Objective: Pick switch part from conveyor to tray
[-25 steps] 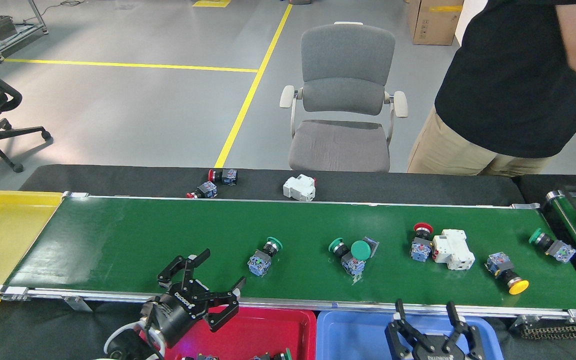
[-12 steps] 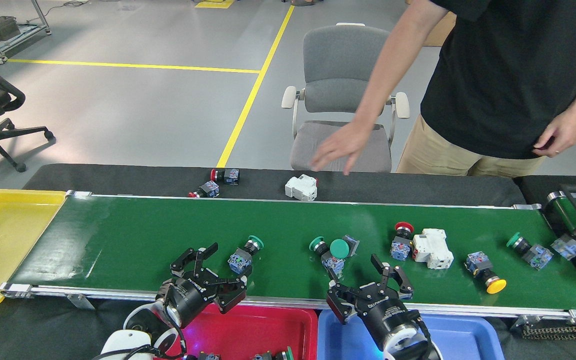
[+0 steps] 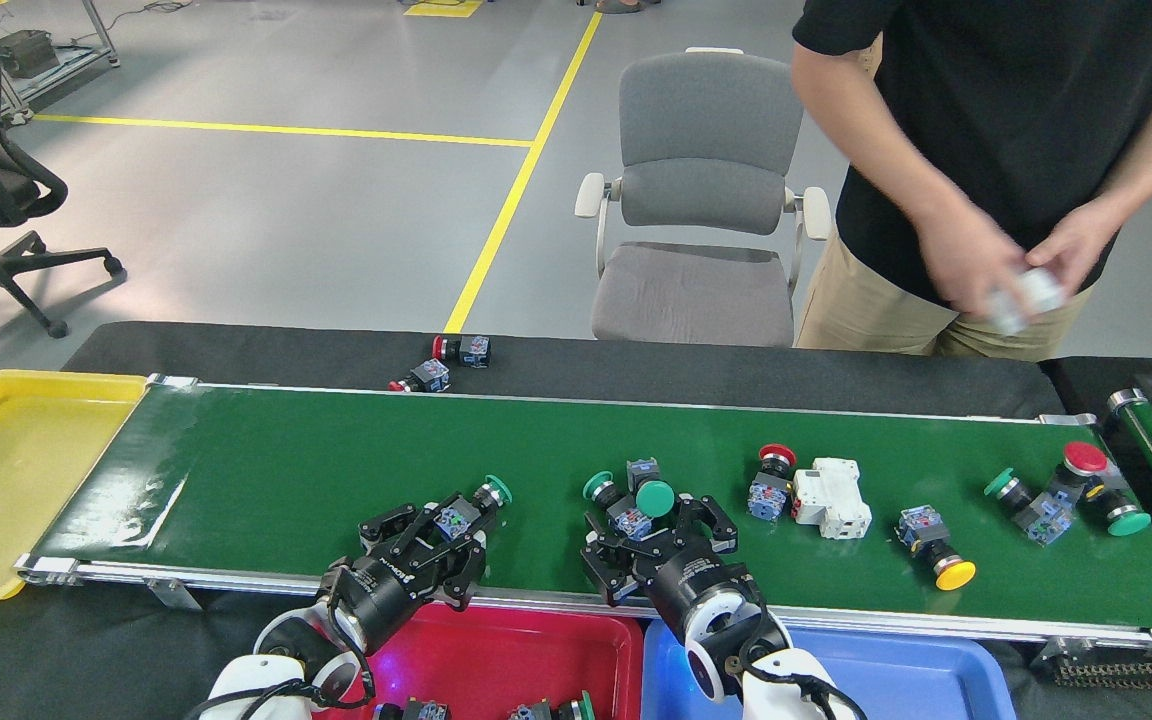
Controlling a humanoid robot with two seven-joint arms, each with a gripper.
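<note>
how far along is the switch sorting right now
Done: a few switches already lie in the red tray. In hand: the left gripper is around a green-capped switch and the right gripper reaches the green pair, jaws open. Left: the red-capped switch, yellow-capped switch and others on the conveyor.

The scene was brightly and evenly lit from overhead, with only soft, short shadows under the office chair (image 3: 698, 200). A pale sheen of glare lay on the left end of the glossy green conveyor (image 3: 236, 470). The person's hands (image 3: 1011, 265) were smeared by motion blur, while the belt and grey floor (image 3: 286, 220) stayed sharp. Straight rails bowed slightly toward the picture's edges.
</note>
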